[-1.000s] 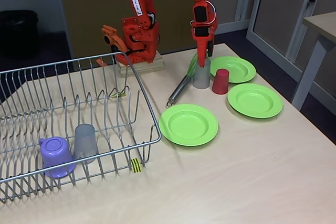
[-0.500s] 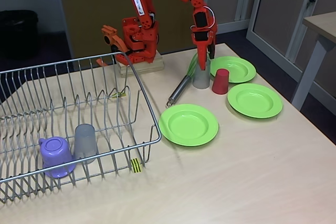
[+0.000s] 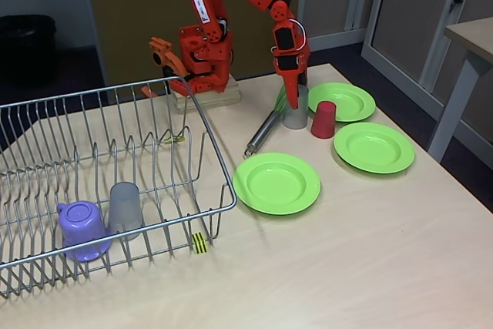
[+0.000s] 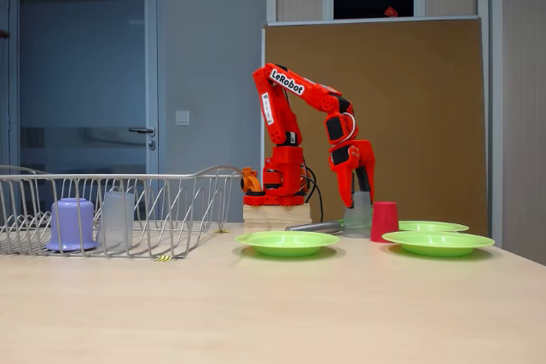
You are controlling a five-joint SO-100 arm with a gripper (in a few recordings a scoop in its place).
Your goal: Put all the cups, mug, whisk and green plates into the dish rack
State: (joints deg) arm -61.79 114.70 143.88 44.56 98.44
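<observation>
My orange gripper [image 3: 294, 99] [image 4: 358, 197] hangs at the rim of a translucent grey cup [image 3: 296, 116] [image 4: 359, 216] at the back of the table, jaws apart, one finger on each side of the cup's top. The red cup [image 3: 323, 119] [image 4: 384, 222] stands just right of it. The whisk [image 3: 264, 130] lies left of it, green loops by the cup. Three green plates [image 3: 276, 182] [image 3: 373, 146] [image 3: 348, 101] lie on the table. The dish rack [image 3: 212, 140] [image 4: 183, 202] holds the purple mug [image 3: 80, 229] [image 4: 72, 223] and another grey cup [image 3: 125, 207] [image 4: 116, 219].
The arm's base [image 3: 202, 75] stands on a wooden block behind the rack's far corner. A yellow-and-black tag [image 3: 199, 243] marks the rack's front edge. Bare tabletop [image 3: 347, 267] stretches in front of the plates.
The gripper has shifted slightly left and down onto the grey cup's rim as the upper arm lowered. The cups, whisk and plates have stayed in place.
</observation>
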